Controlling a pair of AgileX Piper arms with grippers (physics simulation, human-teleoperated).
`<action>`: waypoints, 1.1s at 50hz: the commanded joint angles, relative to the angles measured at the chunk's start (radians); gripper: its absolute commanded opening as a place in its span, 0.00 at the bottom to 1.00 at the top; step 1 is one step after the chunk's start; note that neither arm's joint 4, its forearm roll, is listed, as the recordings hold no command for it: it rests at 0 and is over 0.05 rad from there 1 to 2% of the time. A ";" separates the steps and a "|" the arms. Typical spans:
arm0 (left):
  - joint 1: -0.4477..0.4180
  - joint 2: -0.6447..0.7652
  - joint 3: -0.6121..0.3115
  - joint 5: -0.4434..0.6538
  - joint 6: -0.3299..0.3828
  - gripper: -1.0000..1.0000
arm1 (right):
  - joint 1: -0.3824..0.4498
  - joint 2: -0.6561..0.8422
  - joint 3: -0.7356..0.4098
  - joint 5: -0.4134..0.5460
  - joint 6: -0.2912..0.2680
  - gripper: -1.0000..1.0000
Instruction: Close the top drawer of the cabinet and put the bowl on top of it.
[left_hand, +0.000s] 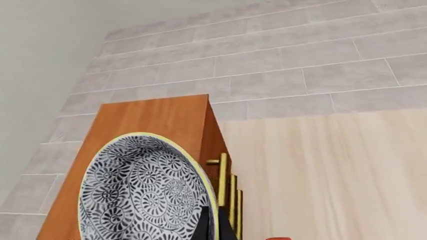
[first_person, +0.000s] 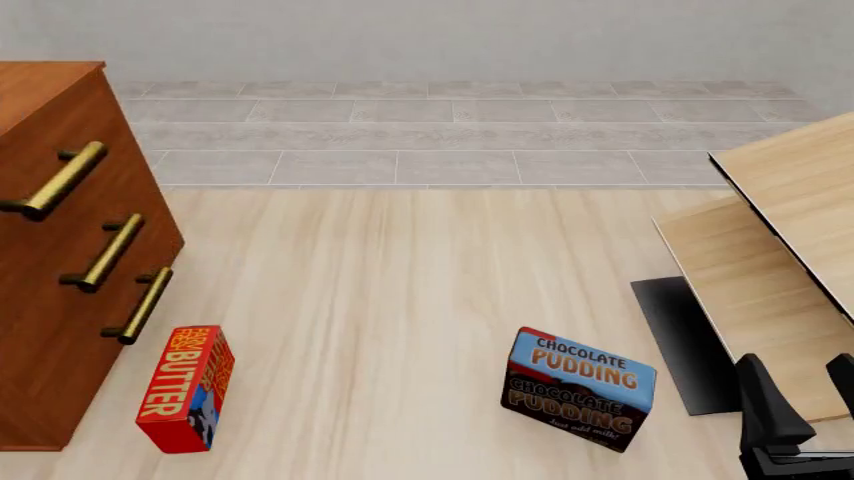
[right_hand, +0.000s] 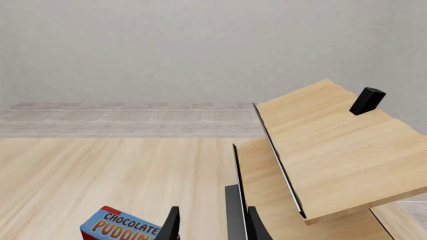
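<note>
Bowl (left_hand: 143, 192) in our left pincer's grasp, over cabinet (left_hand: 157, 117); drawer (first_person: 60, 180) looks closed; release left. Right pincer (right_hand: 210, 225) released.

Even, bright, diffuse light fills all three views — no single source can be picked out, and nothing casts a hard shadow. The butter box (first_person: 186, 388) and the chocolate pudding box (first_person: 579, 388) stand on the pale wooden table (first_person: 400, 300) with almost no shadow under them. The brass handles of the cabinet (first_person: 60, 300) carry soft highlights, no glare. Every render is sharp from near to far — no blur, no grain, no bending at the edges.
</note>
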 joint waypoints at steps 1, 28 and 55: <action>0.047 0.027 -0.027 -0.014 -0.001 0.00 | 0.000 -0.013 -0.001 0.013 0.000 1.00; 0.097 0.078 0.012 -0.076 -0.009 0.00 | 0.000 -0.013 -0.001 0.012 0.000 1.00; 0.136 0.121 0.027 -0.133 0.001 0.00 | 0.000 -0.013 -0.001 0.012 0.000 1.00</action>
